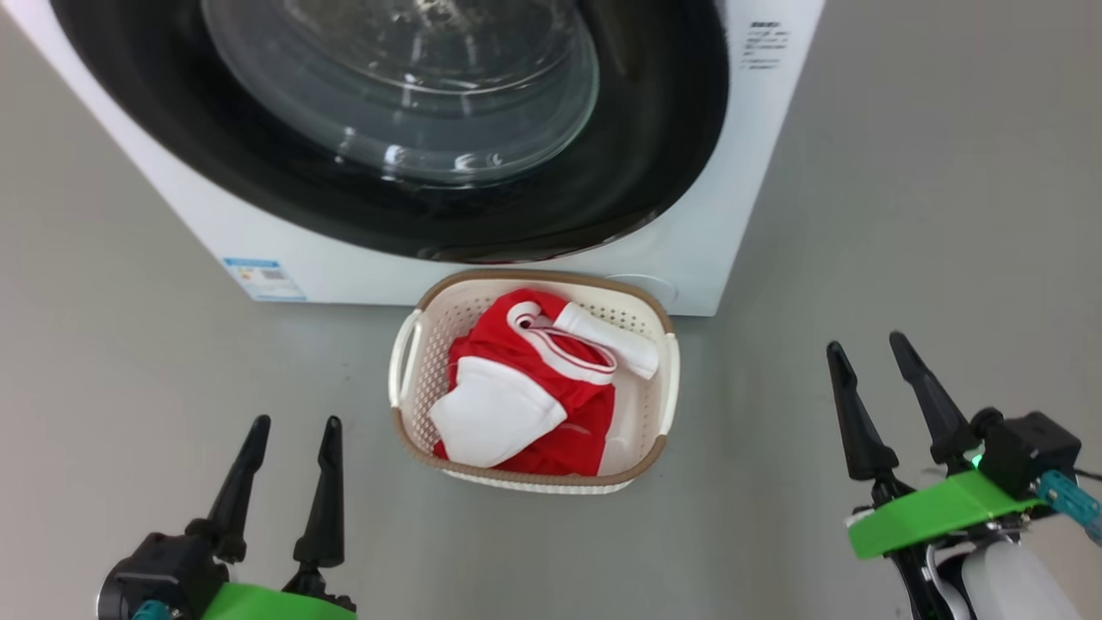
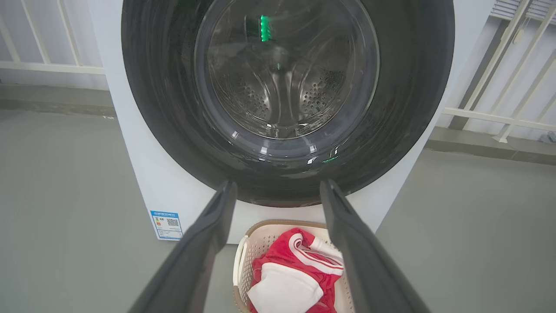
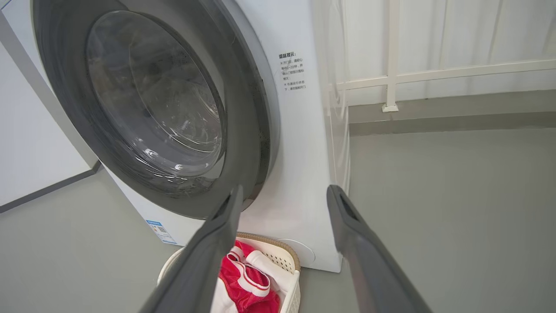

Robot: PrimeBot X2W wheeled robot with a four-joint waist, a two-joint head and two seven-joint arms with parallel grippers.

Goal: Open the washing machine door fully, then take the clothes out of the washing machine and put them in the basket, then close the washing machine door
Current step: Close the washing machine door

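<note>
The white washing machine (image 1: 706, 250) stands ahead with its round black-rimmed door (image 1: 654, 129) lying shut against the front; through the glass in the left wrist view the steel drum (image 2: 286, 91) looks bare. On the floor just in front sits the cream basket (image 1: 667, 370), holding the red and white clothes (image 1: 525, 396). My left gripper (image 1: 293, 426) hangs open at the lower left, left of the basket and holding nothing. My right gripper (image 1: 865, 344) is open at the lower right, also holding nothing, well right of the basket.
Grey floor (image 1: 930, 215) spreads on both sides of the machine. A white railing (image 3: 434, 74) and a low kerb run behind it. A blue label sticker (image 1: 263, 277) marks the machine's lower left front.
</note>
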